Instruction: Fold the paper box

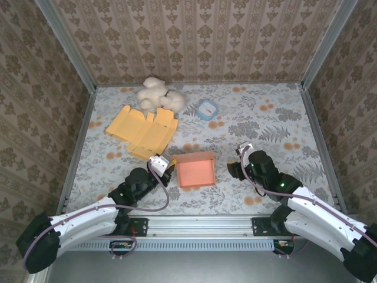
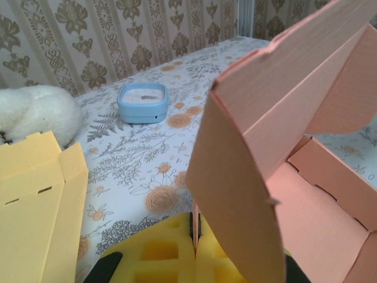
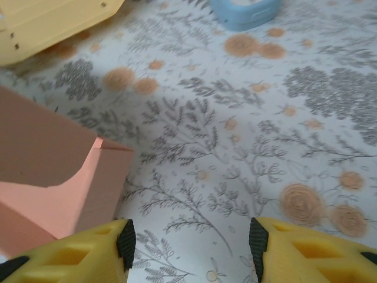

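Observation:
The pink paper box (image 1: pixel 196 169) sits on the flowered table between the two arms, its walls partly raised. My left gripper (image 1: pixel 165 167) is shut on the box's left wall; in the left wrist view the thin pink wall (image 2: pixel 235 177) rises out of the closed yellow fingers (image 2: pixel 171 259). My right gripper (image 1: pixel 237 160) hovers just right of the box, open and holding nothing. In the right wrist view its yellow fingers (image 3: pixel 88 256) straddle bare tablecloth, with the box's corner (image 3: pixel 70 177) at the left.
A flat yellow cardboard blank (image 1: pixel 143 131) lies behind the box at the left. A white plush toy (image 1: pixel 159 95) and a small blue container (image 1: pixel 207 109) stand farther back. Patterned walls and metal rails (image 1: pixel 75 147) enclose the table.

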{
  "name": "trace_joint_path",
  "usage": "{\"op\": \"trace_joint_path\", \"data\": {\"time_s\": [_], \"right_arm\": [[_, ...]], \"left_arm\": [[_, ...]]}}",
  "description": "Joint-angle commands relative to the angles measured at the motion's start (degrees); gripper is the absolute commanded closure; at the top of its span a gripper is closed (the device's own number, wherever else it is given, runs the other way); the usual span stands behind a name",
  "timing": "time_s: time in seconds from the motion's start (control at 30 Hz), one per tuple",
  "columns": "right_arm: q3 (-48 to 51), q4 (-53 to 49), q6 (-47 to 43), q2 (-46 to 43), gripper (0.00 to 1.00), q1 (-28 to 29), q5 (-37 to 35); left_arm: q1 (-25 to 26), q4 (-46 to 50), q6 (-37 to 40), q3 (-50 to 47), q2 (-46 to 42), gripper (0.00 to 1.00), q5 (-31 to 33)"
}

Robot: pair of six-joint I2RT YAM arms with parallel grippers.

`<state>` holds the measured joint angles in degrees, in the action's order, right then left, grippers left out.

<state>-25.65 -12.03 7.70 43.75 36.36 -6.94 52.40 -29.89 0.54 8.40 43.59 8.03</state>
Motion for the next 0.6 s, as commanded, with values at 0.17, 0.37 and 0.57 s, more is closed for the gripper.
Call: {"op": "trace_joint_path", "data": {"time_s": [0.17, 0.37, 0.57], "right_arm": [[0.12, 8.37, -7.73, 0.67, 0.48, -0.22, 9.82], [-0.19, 10.51, -10.39, 2.33, 0.51, -0.15, 15.59], [-0.45, 12.63, -13.08, 3.94, 0.53, -0.06, 21.56]], "left_arm": [[-0.31, -3.16, 0.69, -1.24, -1.41, 1.00, -2.57], [-0.37, -3.27, 0.37, -1.11, -1.41, 1.00, -3.09], [-0.29, -3.39, 0.19, -1.07, -1.41, 1.00, -3.39]]}}
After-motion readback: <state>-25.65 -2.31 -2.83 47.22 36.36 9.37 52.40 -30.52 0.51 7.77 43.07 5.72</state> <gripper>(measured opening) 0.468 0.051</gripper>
